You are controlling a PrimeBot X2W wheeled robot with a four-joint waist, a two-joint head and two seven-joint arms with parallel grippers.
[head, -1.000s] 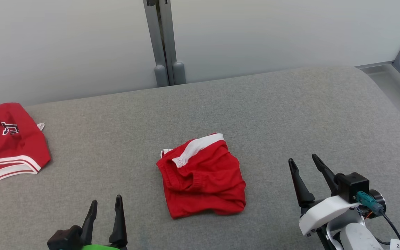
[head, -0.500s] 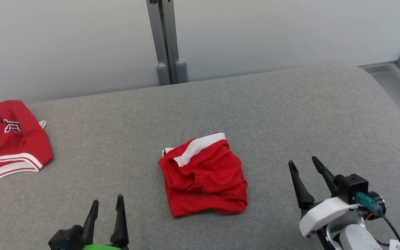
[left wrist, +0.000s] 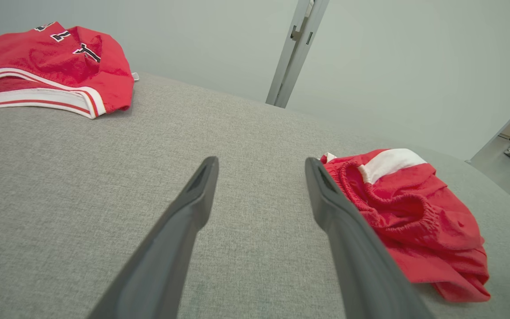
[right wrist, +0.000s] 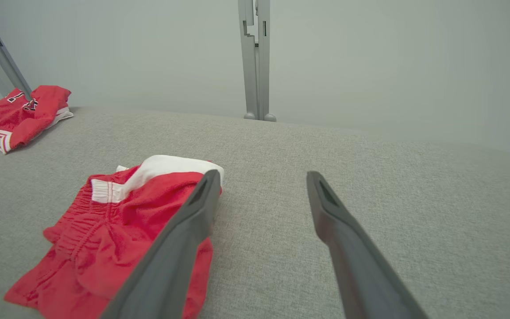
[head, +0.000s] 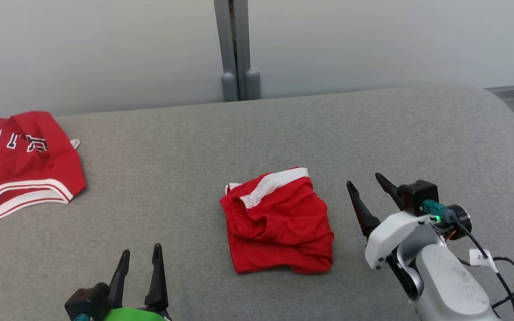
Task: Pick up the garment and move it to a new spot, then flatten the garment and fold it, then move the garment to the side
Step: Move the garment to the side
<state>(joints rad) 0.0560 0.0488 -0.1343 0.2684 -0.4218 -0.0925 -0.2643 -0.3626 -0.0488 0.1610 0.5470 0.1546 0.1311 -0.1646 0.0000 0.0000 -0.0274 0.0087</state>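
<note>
Red garment [head: 279, 223] lies folded on the grey cushion [head: 417, 125], between left gripper [head: 141, 248] and right gripper [head: 364, 179] (both spread, empty). Moving it aside seems pending; the nearer right gripper must pinch an edge.

Left end effector [head: 141, 248], right end effector [head: 364, 179]: spread

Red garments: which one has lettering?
The red jersey at far left, lettered with striped trim; the red shorts in the middle show only a white band.
</note>
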